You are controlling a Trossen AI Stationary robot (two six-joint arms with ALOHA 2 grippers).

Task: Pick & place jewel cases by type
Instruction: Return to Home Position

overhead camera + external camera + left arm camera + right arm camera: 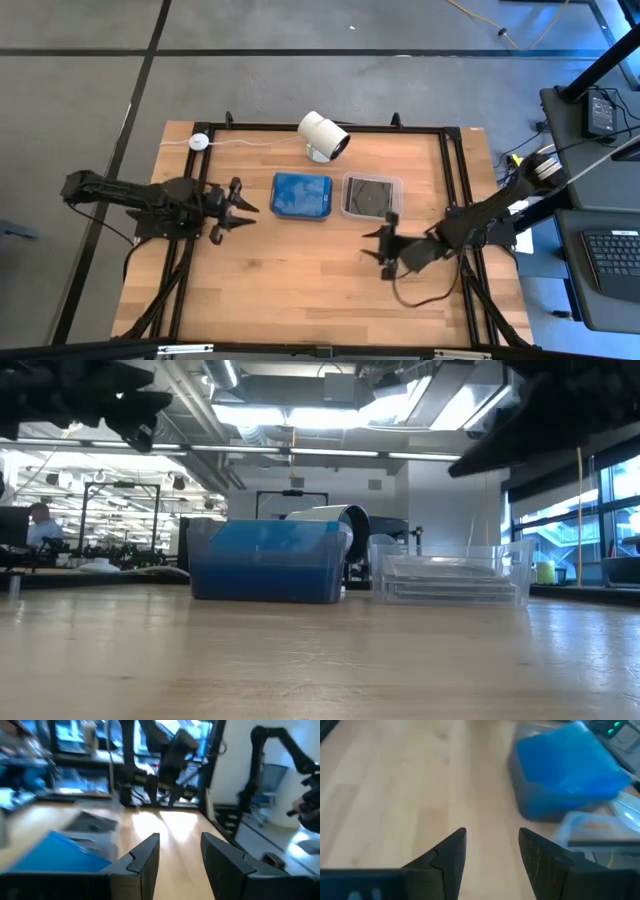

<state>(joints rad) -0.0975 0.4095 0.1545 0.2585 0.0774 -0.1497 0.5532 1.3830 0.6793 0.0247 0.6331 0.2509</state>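
From above, the blue jewel cases (302, 194) fill the dark tub (303, 218) and the black jewel cases (370, 197) the clear tub (373, 178), sorted by type, the left jaws just beside the blue pile and the right jaws near the clear tub, touching neither. Level across the bench (300, 660), the two tubs stand side by side. Each wrist view shows its jaws part open and empty, cases beyond them, so I judge only homing remains.

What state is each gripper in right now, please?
Left gripper: open, holding nothing.
Right gripper: open, holding nothing.
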